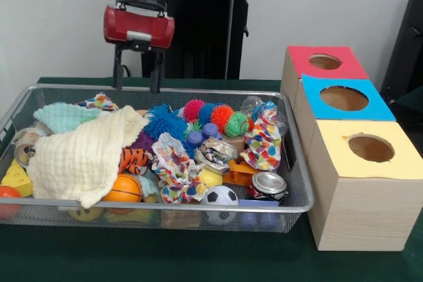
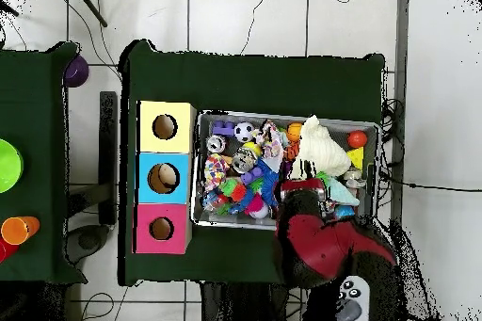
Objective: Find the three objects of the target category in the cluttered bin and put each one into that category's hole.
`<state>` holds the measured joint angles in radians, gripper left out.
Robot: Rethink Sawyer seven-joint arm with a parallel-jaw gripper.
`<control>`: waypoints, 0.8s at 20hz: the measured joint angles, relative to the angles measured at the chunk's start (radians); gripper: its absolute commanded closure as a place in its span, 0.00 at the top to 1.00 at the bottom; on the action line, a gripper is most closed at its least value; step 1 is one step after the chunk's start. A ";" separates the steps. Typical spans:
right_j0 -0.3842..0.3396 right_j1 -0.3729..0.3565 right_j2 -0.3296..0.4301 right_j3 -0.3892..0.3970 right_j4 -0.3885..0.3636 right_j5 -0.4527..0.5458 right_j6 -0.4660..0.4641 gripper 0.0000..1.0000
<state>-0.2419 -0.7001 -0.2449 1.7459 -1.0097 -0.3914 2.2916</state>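
Above the middle of the wire bin [image 1: 165,208], jaws [image 1: 137,76] parted, empty, pointing down.

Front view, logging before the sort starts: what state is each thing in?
claw: open, empty, above the bin's middle
wire bin: full of clutter
printed cloth: crumpled, in the bin
second printed cloth: bunched, in the bin
cream cloth: draped over toys
yellow hole: open, nothing in it

No legible text or labels anywhere
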 measured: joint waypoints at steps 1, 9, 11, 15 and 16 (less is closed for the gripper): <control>-0.025 -0.019 0.045 -0.008 -0.036 -0.001 0.019 1.00; -0.135 -0.091 0.275 -0.056 -0.170 0.000 0.154 1.00; -0.150 -0.098 0.311 -0.061 -0.194 0.000 0.174 1.00; -0.189 -0.104 0.402 -0.063 -0.279 0.001 0.230 1.00; -0.196 -0.103 0.416 -0.063 -0.293 0.002 0.240 1.00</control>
<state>-0.4379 -0.8032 0.1710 1.6831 -1.3027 -0.3893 2.5318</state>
